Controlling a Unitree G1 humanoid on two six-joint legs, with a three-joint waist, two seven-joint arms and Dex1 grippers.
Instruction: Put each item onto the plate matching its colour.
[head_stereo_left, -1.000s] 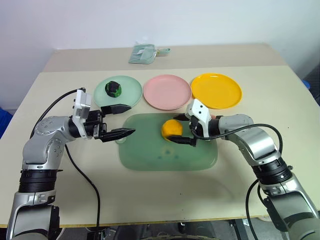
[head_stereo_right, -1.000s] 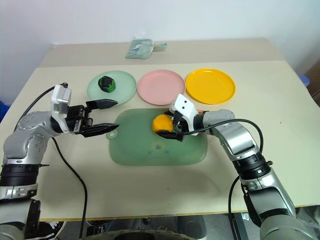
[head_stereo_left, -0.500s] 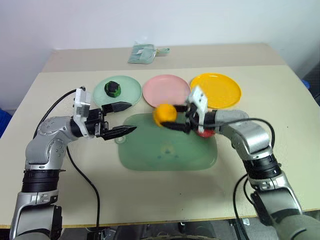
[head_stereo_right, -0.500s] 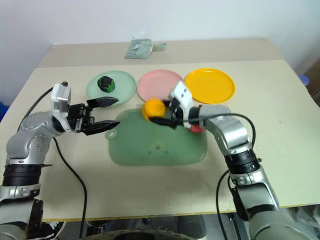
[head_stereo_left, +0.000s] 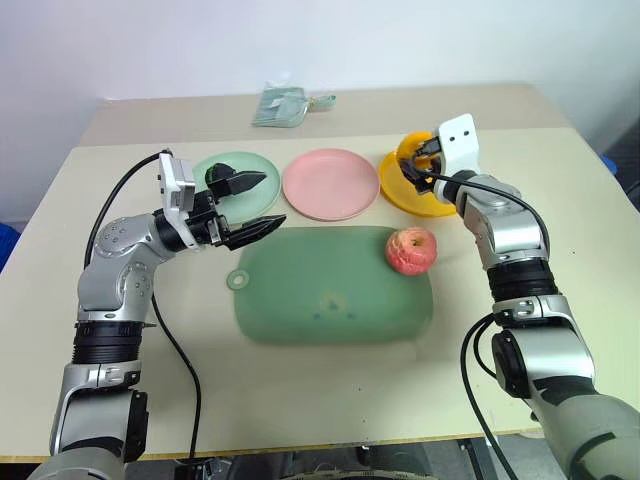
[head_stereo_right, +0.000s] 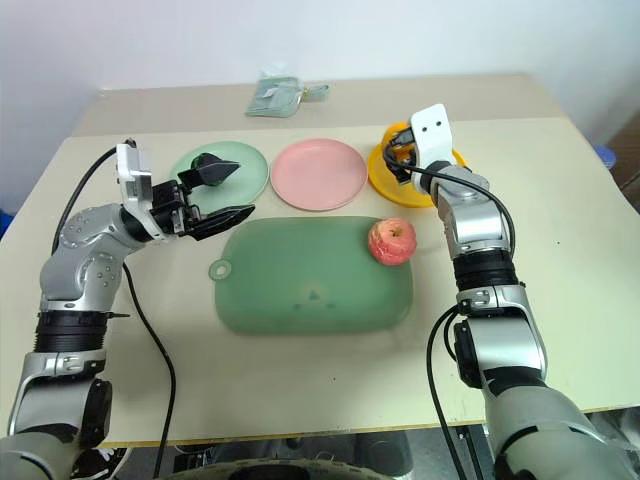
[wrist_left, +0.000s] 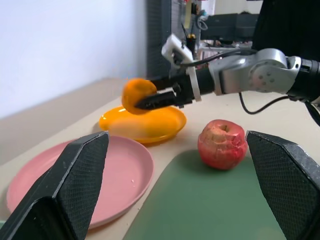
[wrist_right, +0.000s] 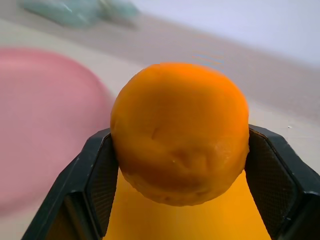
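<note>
My right gripper is closed on the yellow-orange lump, held just above the yellow plate. It looks light and stiff w/ a dimpled skin, so prob. not slippery; I grip it across the middle, which seems right. It is almost round, no clear long axis, no real pointing direction. My left gripper is wide open, empty, near the mint green plate. The apple sits upright on the mat, stem dimple up.
</note>
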